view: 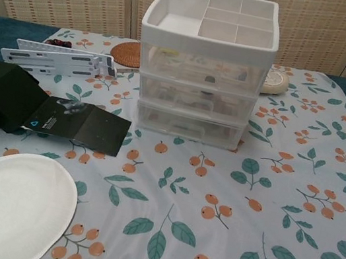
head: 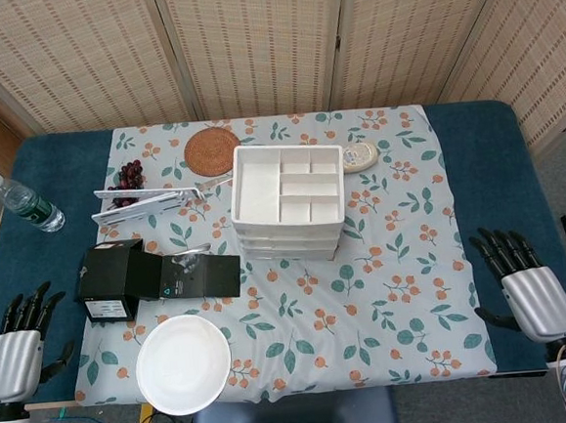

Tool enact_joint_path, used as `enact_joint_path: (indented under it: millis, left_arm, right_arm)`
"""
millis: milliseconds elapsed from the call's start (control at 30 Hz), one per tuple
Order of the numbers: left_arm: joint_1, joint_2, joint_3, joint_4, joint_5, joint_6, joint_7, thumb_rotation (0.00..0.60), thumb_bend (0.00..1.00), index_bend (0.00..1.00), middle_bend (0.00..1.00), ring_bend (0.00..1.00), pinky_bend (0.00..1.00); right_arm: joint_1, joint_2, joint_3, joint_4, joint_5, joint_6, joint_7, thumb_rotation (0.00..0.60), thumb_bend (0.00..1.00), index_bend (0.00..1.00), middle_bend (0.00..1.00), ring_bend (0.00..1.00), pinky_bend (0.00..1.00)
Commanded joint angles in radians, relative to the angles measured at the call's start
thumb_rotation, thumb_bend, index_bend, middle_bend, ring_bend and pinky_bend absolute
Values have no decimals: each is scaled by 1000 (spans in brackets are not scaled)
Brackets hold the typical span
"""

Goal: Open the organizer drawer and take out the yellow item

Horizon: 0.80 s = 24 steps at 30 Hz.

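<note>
The organizer (head: 287, 201) sat mid-table, all its drawers shut; couldn't make out the yellow item through the clear fronts. Left hand (head: 15, 347) and right hand (head: 531, 291) hung at the near corners, fingers spread, holding nothing, well apart from it.

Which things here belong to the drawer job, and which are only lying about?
For the job:
organizer, drawers all closed
left hand, open
right hand, open

Lying about:
white plate
black box
water bottle
woven coaster
grapes
</note>
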Motion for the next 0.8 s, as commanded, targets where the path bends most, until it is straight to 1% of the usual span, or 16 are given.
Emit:
enact_joint_path:
  millis: [33,133,167,267,333,367,400,433,500,600,633,700,800]
  left_arm:
    - [0,0,0,1,0,0,-1,600,316,153,72,120,63]
    - [-1,0,0,1,-1,-3,-2,600,316,153,72,120,63]
    - [-1,0,0,1,-2,-4,-2,600,316,153,72,120,63]
    - [-1,0,0,3,-3,-6,-1,600,316,153,72,120,63]
    - [-2,0,-1,4,-5,-7,-1,600,316,153,72,120,63]
    - [-3,-1,-1,4,-6,-8,-1,600,316,153,72,120,63]
    - [-3,-1,-1,5,-7,-9,-1,600,316,153,72,120,63]
    - [-4,-1,-2,5,-8,-10,-1,600,316,153,72,120,63]
    - [-4,-2,-2,6,-9,-11,0,600,316,153,72,120,63]
    - [-4,-2,-1,7,-12,-13,-2,600,316,153,72,120,63]
    - [-4,-1,-2,7,-13,-14,-2,600,316,153,72,120,63]
    - [-4,1,-3,7,-15,-14,-3,600,316,153,72,120,63]
    - [-4,3,-5,8,-17,-13,-5,600,316,153,72,120,64]
  right_arm:
    - [9,-5,-1,-8,-2,-13,14,600,137,0,0,37,65]
    - [25,-8,-10,-27,-7,-47,56,600,137,0,21,134,202]
    - [31,-9,-13,-32,-10,-59,73,600,137,0,34,160,233]
    - [55,-15,-21,-48,-13,-104,139,600,137,0,111,286,389]
    - [78,-22,-23,-55,-8,-144,197,600,137,0,183,379,505]
    - [88,-26,-24,-58,-4,-163,223,600,138,0,240,438,574]
    - [100,-29,-24,-61,1,-185,250,600,140,0,320,518,660]
    - [118,-32,-25,-65,8,-218,289,600,142,0,372,570,710]
    - [153,-36,-27,-73,19,-281,362,600,145,0,550,730,849]
    - [207,-43,-27,-84,32,-372,490,600,145,0,731,861,949]
    - [222,-46,-25,-87,35,-396,531,600,149,0,764,888,963]
    - [255,-56,-19,-89,43,-442,619,600,179,0,807,934,983]
    - [294,-82,-5,-85,58,-488,709,600,233,0,835,964,996]
